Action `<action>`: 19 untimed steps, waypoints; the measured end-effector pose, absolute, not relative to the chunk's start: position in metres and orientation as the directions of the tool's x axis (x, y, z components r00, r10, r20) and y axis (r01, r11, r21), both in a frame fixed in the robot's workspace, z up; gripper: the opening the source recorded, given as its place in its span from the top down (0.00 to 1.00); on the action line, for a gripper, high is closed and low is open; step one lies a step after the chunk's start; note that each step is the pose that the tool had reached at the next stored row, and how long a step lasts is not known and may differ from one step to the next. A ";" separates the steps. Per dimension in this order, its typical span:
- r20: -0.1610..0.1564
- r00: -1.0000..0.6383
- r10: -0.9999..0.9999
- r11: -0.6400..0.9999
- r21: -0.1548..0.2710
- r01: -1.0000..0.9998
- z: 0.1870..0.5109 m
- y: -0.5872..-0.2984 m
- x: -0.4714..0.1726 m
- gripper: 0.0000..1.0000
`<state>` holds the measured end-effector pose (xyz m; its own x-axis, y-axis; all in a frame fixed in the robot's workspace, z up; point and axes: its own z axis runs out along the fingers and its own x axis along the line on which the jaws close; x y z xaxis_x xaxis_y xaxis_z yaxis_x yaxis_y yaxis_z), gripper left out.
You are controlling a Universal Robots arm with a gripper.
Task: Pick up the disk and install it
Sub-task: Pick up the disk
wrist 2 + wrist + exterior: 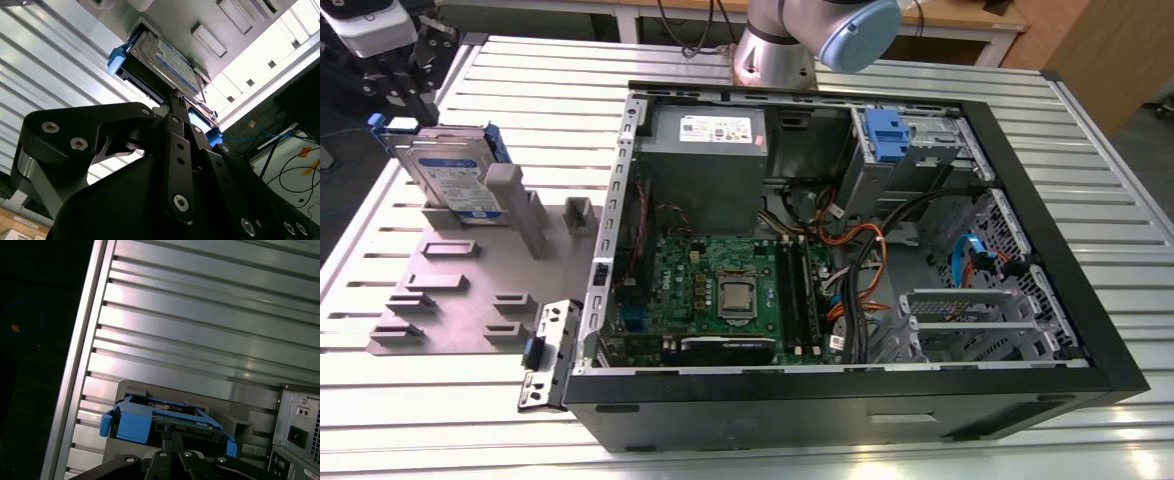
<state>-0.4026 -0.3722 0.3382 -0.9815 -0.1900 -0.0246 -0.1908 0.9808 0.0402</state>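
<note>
1. The disk (451,180) stands on edge in a slot of a grey holder (454,300), at the exterior view's left, outside the case (854,400).
2. Its white-and-blue label faces the exterior camera, and a blue bracket (491,165) frames it.
3. The pincer (403,100) hangs right at the disk's upper end, near the middle of the edge.
4. In the second wrist view the pincer (176,97) reaches the disk (165,60) at its narrow edge, between the blue bracket's 2 corners.
5. In the first wrist view the pincer (173,432) sits against the disk's (135,422) blue-framed edge, with the holder (250,410) behind it.
6. Whether the pincer is clenched on the disk or released, I cannot tell.
7. The holder lies flat on a slatted metal table (520,60), just beside the case's rear panel.
8. The case lies open on the table, and inside it are a grey power supply (707,150), a green motherboard (720,290) and a blue latch (887,135) on a metal cage.
9. The arm (787,40) rises from the table behind the case.
</note>
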 end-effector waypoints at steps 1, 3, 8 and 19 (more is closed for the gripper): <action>-0.025 -0.981 -0.190 0.981 0.040 -0.191 0.338 -0.372 -0.403 0.89; -0.025 -0.981 -0.191 0.981 0.040 -0.191 0.338 -0.372 -0.403 0.89; -0.025 -0.976 -0.218 0.975 0.040 -0.219 0.338 -0.372 -0.403 0.89; -0.025 -0.915 -0.402 0.914 0.040 -0.403 0.338 -0.372 -0.403 0.89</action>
